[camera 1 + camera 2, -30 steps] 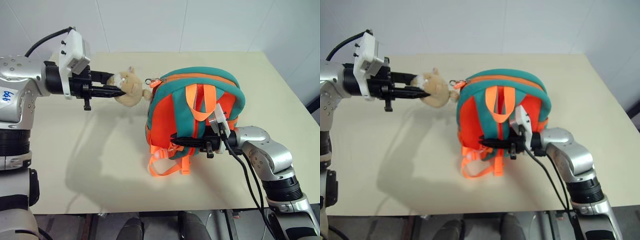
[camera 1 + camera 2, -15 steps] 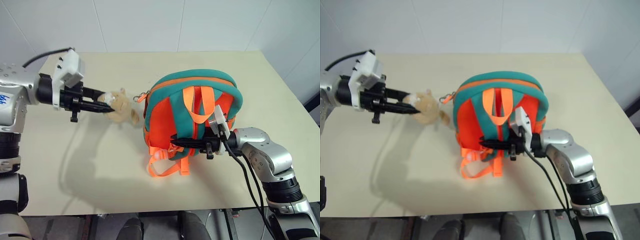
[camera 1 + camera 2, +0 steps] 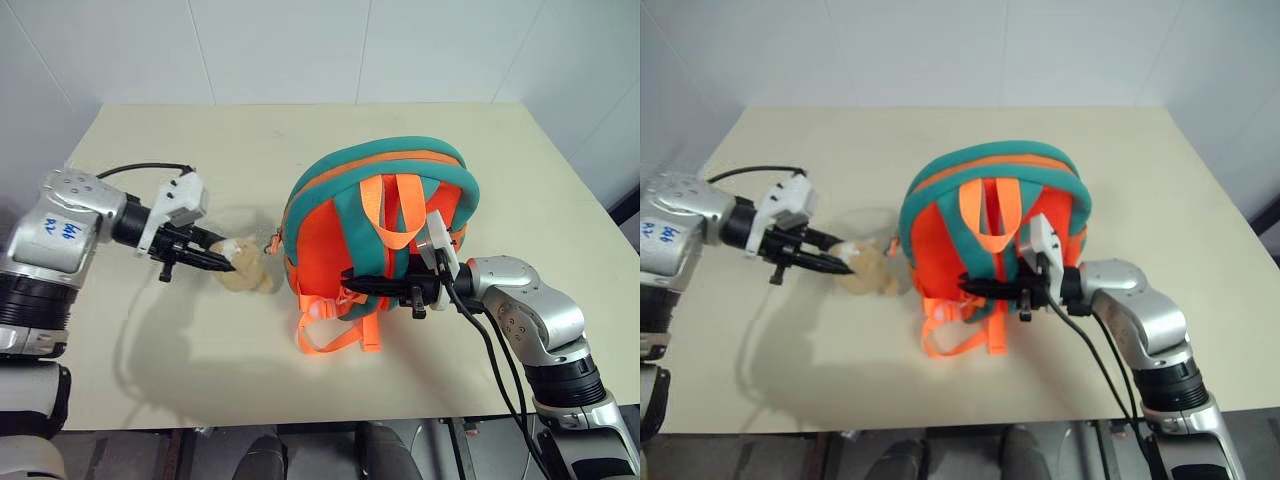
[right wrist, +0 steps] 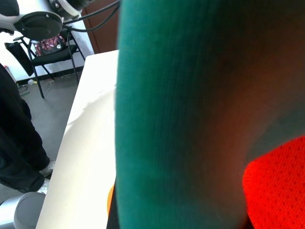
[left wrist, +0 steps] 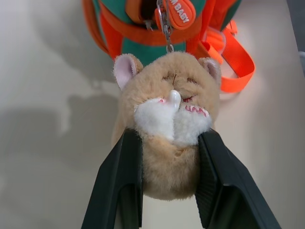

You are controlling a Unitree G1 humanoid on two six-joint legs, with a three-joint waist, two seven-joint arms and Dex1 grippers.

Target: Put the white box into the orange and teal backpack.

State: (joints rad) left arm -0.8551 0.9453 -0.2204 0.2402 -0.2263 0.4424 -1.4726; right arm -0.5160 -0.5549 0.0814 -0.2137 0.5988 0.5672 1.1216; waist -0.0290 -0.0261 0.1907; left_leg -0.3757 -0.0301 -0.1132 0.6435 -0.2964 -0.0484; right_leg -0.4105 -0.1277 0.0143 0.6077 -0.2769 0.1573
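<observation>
The orange and teal backpack [image 3: 380,195] stands upright in the middle of the table, straps facing me. My right gripper [image 3: 352,283] reaches in from the right, level, and is shut on the backpack's teal strap [image 4: 181,119]. A tan plush toy [image 5: 167,138] hangs by a short chain from the backpack's orange zipper tab [image 5: 174,12]. My left gripper [image 3: 222,262] is shut on that plush toy [image 3: 245,274], low over the tabletop just left of the backpack. The white box is out of view.
The cream table [image 3: 180,340] has bare surface left of and in front of the backpack. Orange webbing loops [image 3: 335,335] trail from the bag's base. Off the table's edge stand a chair [image 4: 43,28] and a person in dark clothes [image 4: 14,143].
My left gripper has come down with the plush toy, from level with the backpack's top to just above the table. The right gripper has stayed put, and the backpack's upper part has shifted a little to the left.
</observation>
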